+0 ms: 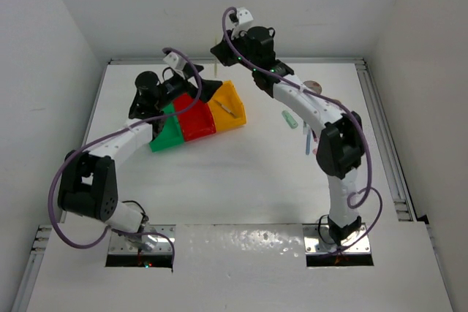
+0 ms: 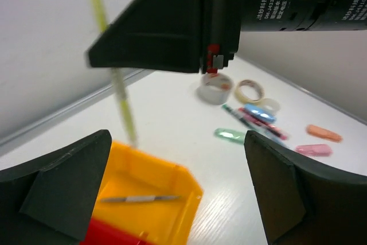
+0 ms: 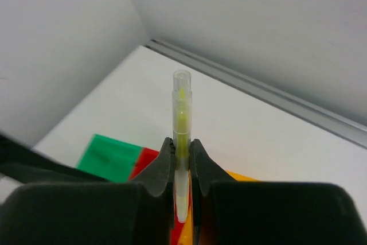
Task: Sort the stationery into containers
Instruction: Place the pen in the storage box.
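The containers stand in a row: green bin [image 1: 167, 135], red bin [image 1: 196, 123], yellow bin [image 1: 228, 107]. A thin grey pen [image 2: 137, 198] lies in the yellow bin [image 2: 166, 210]. My right gripper [image 3: 182, 144] is shut on a clear pen with yellow-green ink [image 3: 182, 113], held upright above the yellow bin's far edge. That pen [image 2: 119, 93] also shows in the left wrist view, under the right gripper [image 1: 219, 52]. My left gripper [image 2: 178, 193] hangs open and empty over the yellow bin; from above it [image 1: 194, 87] sits at the bins' far side.
More stationery lies on the table to the right: a grey-white tape roll [image 2: 216, 88], a tan tape roll [image 2: 250, 90], a pale-green stick [image 2: 230, 135], thin pens [image 2: 255, 123], a blue stick [image 2: 261, 113], a pink stick [image 2: 313, 150] and an orange-red one [image 2: 324, 133]. White walls enclose the table.
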Action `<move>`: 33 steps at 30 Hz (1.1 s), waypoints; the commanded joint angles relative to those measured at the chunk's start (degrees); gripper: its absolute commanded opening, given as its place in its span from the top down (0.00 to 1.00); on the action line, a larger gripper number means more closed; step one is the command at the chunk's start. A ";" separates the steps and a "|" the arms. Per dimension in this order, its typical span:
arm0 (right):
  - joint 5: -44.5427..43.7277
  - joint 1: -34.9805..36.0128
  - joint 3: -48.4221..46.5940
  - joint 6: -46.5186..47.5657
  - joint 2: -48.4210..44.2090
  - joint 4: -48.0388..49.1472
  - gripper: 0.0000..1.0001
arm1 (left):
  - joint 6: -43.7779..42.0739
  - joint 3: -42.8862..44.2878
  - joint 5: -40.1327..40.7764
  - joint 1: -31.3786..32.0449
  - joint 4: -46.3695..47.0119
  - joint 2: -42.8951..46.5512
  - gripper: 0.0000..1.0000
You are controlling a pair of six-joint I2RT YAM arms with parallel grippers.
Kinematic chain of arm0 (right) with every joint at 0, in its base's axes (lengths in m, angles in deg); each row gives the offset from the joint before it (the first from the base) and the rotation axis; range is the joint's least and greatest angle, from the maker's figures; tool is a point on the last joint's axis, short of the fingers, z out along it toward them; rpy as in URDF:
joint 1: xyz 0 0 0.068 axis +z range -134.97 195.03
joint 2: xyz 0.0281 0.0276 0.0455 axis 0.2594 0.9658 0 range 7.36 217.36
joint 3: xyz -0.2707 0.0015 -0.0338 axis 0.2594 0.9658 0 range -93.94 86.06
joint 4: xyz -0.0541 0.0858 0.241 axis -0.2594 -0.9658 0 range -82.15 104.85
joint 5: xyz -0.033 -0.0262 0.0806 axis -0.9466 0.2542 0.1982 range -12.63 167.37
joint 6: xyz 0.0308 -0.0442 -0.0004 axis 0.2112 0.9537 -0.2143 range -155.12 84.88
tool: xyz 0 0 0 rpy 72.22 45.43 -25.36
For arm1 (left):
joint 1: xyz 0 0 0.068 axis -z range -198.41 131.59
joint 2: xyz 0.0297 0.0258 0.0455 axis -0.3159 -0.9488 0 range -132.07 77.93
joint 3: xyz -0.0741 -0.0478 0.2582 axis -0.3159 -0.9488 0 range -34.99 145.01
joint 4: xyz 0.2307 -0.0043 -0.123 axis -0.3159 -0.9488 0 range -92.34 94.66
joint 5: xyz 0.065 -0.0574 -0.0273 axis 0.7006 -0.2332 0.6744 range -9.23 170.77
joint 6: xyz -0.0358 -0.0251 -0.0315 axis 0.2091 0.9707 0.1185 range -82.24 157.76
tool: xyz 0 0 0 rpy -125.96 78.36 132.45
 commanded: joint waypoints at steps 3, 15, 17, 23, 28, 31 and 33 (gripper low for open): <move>-8.81 -0.02 -12.27 6.62 11.68 -13.41 1.00 | -3.77 -2.86 11.86 -4.44 -7.16 7.04 0.00; -10.57 1.03 -12.54 10.58 18.90 -17.11 1.00 | -5.88 -6.20 26.21 -6.99 -14.11 10.48 0.00; -10.66 1.56 -11.23 10.84 18.91 -17.90 1.00 | -5.53 -6.38 26.04 -7.08 -13.50 10.39 0.00; -12.24 3.40 -7.89 11.11 18.29 -18.78 1.00 | -5.62 -6.64 25.25 -7.08 -11.39 9.69 0.00; -13.39 3.49 -4.55 10.93 16.88 -17.64 1.00 | -5.71 -6.99 25.16 -7.43 -10.33 9.42 0.00; -13.30 3.50 -4.54 10.76 17.58 -17.81 1.00 | -5.79 -7.25 25.07 -7.52 -9.63 9.07 0.00; -13.13 3.50 -4.89 10.76 18.46 -17.46 0.96 | -5.88 -7.26 24.90 -7.52 -9.11 8.99 0.00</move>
